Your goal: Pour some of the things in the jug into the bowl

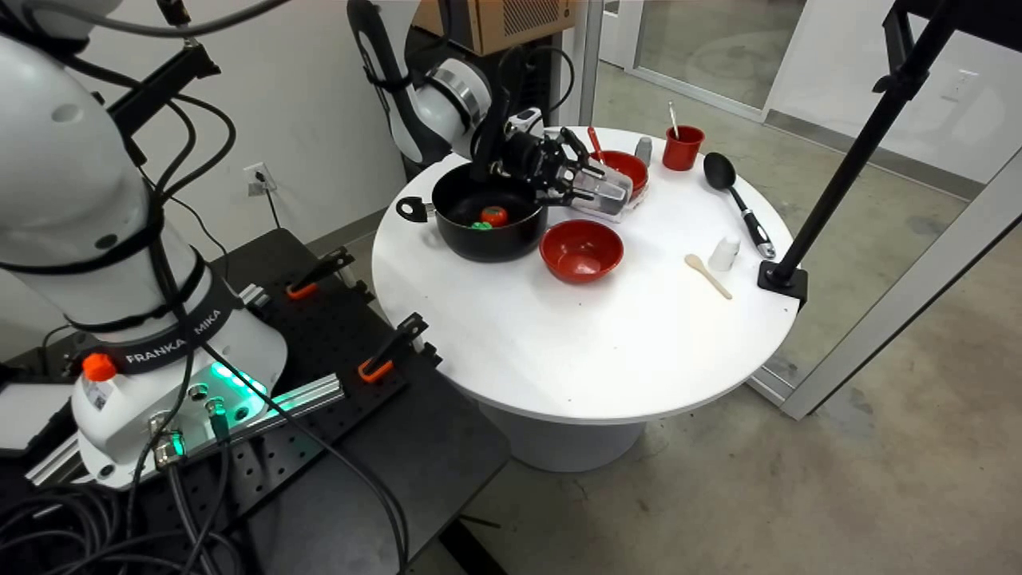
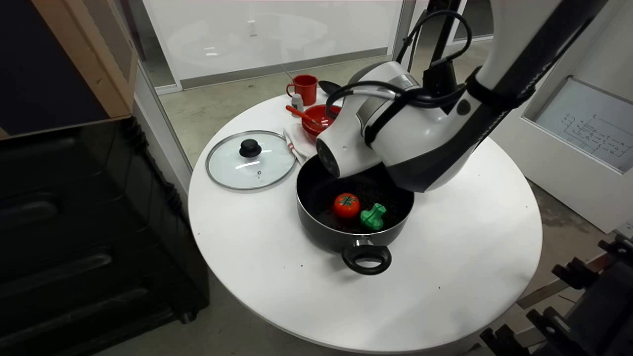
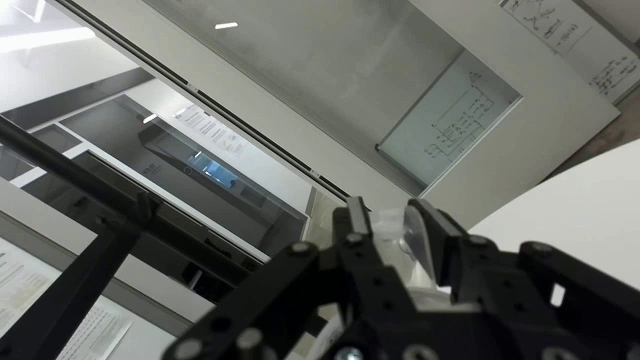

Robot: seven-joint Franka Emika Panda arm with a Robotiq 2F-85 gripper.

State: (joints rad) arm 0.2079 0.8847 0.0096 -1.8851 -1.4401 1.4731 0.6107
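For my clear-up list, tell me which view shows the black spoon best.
An exterior view: there the black spoon shows whole, head and handle, lying on the table. Where the arm gets in front, an exterior view gives only its dark head, beside the red cup. The wrist view lacks it.

Behind the black gripper (image 3: 387,220) with silver screws (image 3: 348,354), black cables (image 2: 426,101) are strapped to the rounded white arm (image 2: 420,133).

From where I stand the base (image 1: 164,391) glows green. The forearm (image 2: 507,54) slants down from above, the wrist (image 2: 348,143) bends sharply over, and the hand (image 3: 389,215) points outward, roughly level and rolled sideways, its fingers (image 3: 359,220) clenched in a grip.
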